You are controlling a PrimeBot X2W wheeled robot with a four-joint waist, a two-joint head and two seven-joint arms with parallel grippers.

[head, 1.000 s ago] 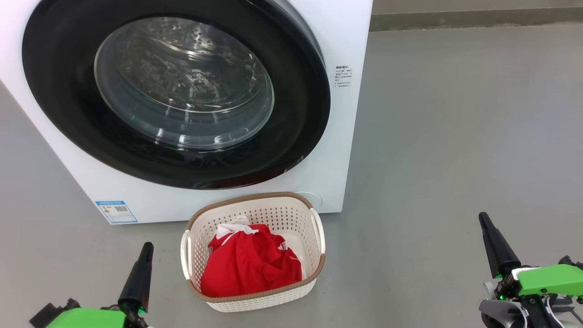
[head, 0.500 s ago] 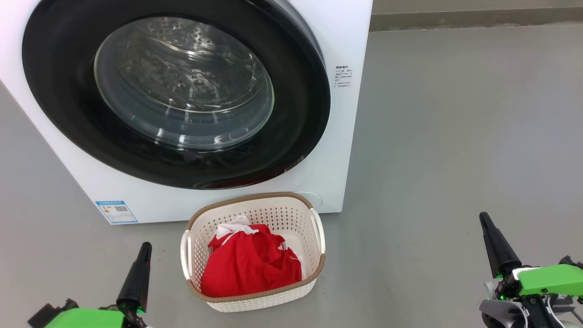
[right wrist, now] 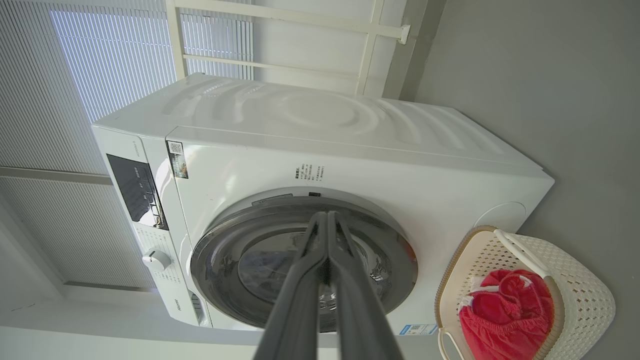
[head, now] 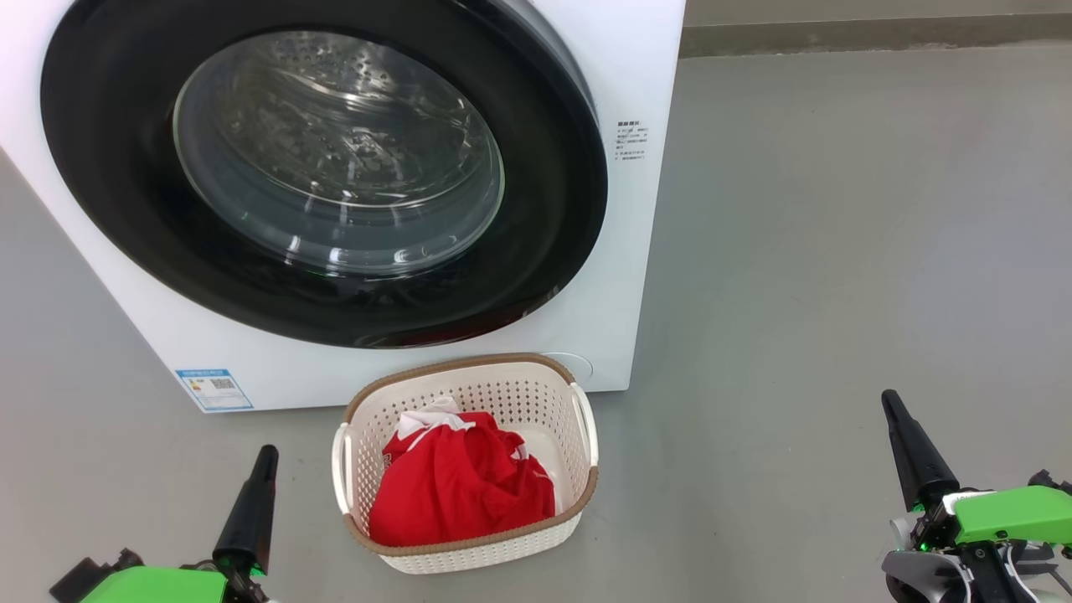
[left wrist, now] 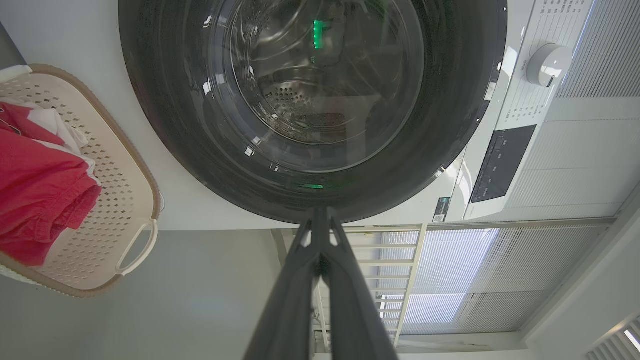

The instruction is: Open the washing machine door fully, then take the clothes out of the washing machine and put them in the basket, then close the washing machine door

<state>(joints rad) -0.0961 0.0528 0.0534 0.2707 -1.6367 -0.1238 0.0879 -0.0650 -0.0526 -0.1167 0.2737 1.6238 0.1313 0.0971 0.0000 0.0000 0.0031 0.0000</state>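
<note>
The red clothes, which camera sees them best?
The head view: it looks down into the basket at the whole pile of clothes. Both wrist views catch them at an edge, partly cut off.

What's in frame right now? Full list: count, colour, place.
washing machine: 1, white, on the floor
washing machine door: 1, black rim with clear glass, looks shut on the machine's front
basket: 1, cream with brown rim, on the floor before the machine
clothes: count unclear, red with white parts, bundled in the basket
label sticker: 1, blue, machine's lower front
knob: 1, white, control strip
display panel: 1, black, beside the knob
floor: grey
left gripper: 1, dark fingers, shut, left of the basket
right gripper: 1, dark fingers, shut, right of the basket
</note>
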